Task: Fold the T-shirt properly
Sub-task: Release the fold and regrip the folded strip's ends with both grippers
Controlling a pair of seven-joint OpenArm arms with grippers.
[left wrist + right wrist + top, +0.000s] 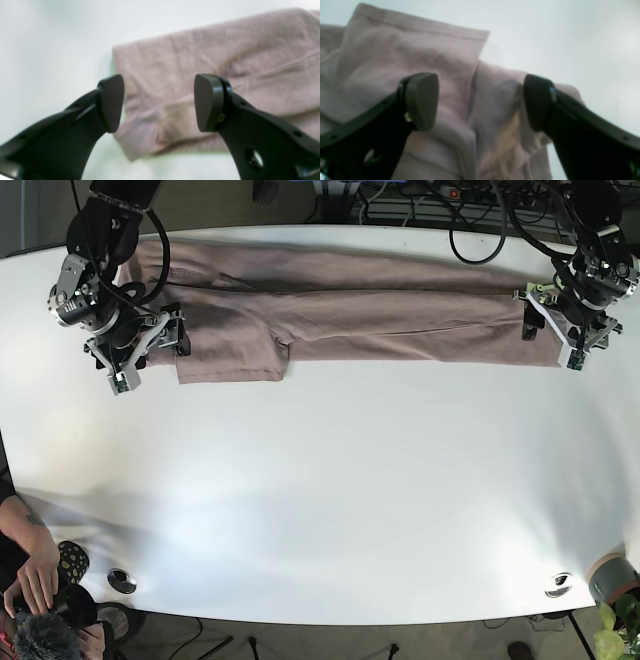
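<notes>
**Two arms poised at either end of a half-folded shirt**

The pink T-shirt [340, 320] lies stretched in a long narrow band along the far edge of the white table [330, 500], its sides already turned in, with one sleeve flap [232, 356] jutting toward the near side at the end on the base view's left. The right gripper [140, 350] hangs over that sleeve end, fingers spread wide with nothing between them; its wrist camera shows the pads [422, 100] straddling layered cloth and a seam. At the opposite end, the left gripper [556, 332] sits over the hem corner, only part open and empty, the corner of the fabric lying just below its pads [208, 102].

The step in hand appears to be a brief pinch by the right gripper alone, to adjust the sleeve end. To do it well, that gripper should probably come down far enough to catch every layer at its corner, not only the top sheet; the wrist pictures are soft, so how many layers lie there is hard to tell. The pinch ought to land at the sleeve end so the rest of the band stays put. The loose sleeve flap is the likely trouble: if left hanging out, it may drag or bunch as the ends are brought together. A low, even lift would help keep the earlier folds from opening.
</notes>
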